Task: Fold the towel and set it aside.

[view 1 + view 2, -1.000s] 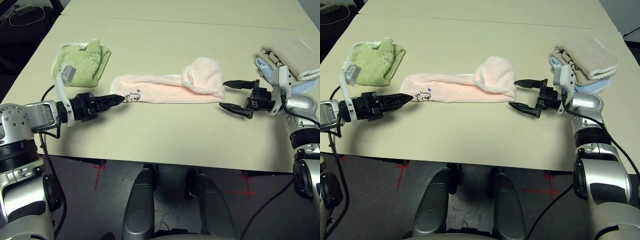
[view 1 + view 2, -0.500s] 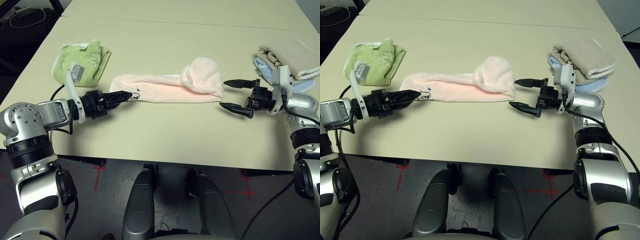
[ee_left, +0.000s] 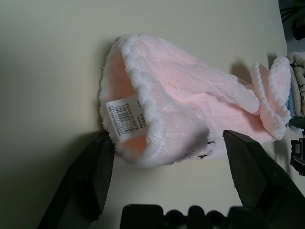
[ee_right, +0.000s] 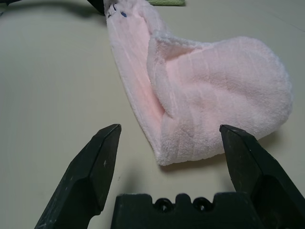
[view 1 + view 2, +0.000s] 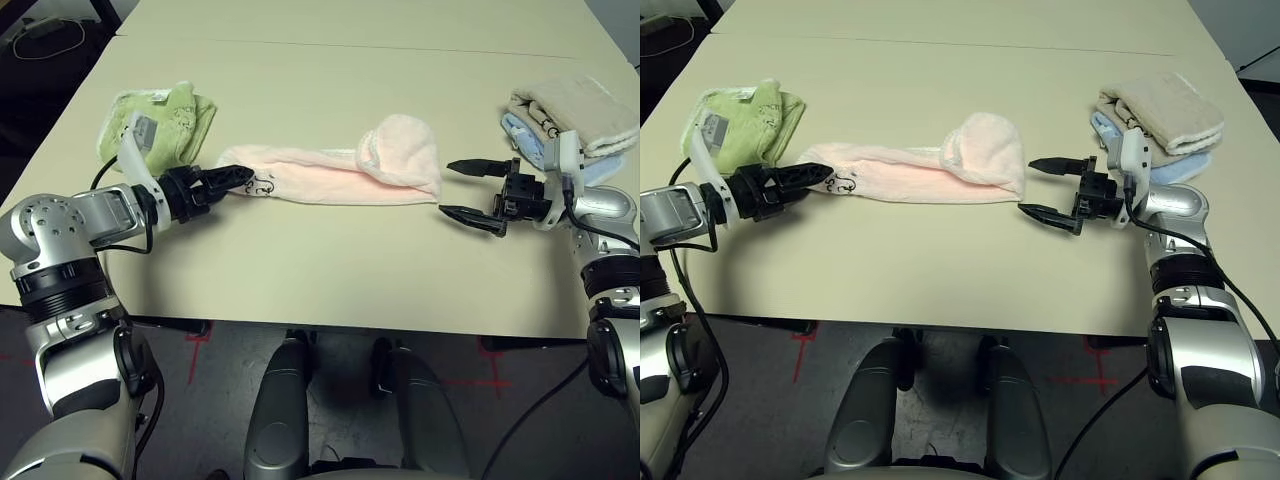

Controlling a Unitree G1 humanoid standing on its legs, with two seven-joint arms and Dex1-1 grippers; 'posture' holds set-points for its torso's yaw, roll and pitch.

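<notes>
The pale pink terry-cloth towel with white scalloped edging [image 5: 335, 178] lies stretched out in a long roll across the middle of the cream tabletop [image 5: 330, 270], its right end bunched into a rounded lump and its left end carrying a small dark embroidered motif [image 5: 262, 184]. In the left wrist view a white barcode label [image 3: 125, 117] shows on that left end. Compared with a second ago, the left gripper [image 5: 232, 180] has shifted slightly and still sits right at the towel's left end, its two black fingers spread wide on either side of the cloth without pinching it (the end sits between them, and I can't tell whether they brush it). The right gripper [image 5: 470, 190] is where it was, just beside the bunched right end, fingers wide apart and holding nothing. The towel itself looks unchanged in shape. Counting up: one pink towel, one crumpled light green towel [image 5: 160, 122] near the left end of the pink one, and on the right a stack of two folded towels, a beige one [image 5: 580, 112] on top of a pale blue one [image 5: 527, 136]. Two grippers, both empty.
</notes>
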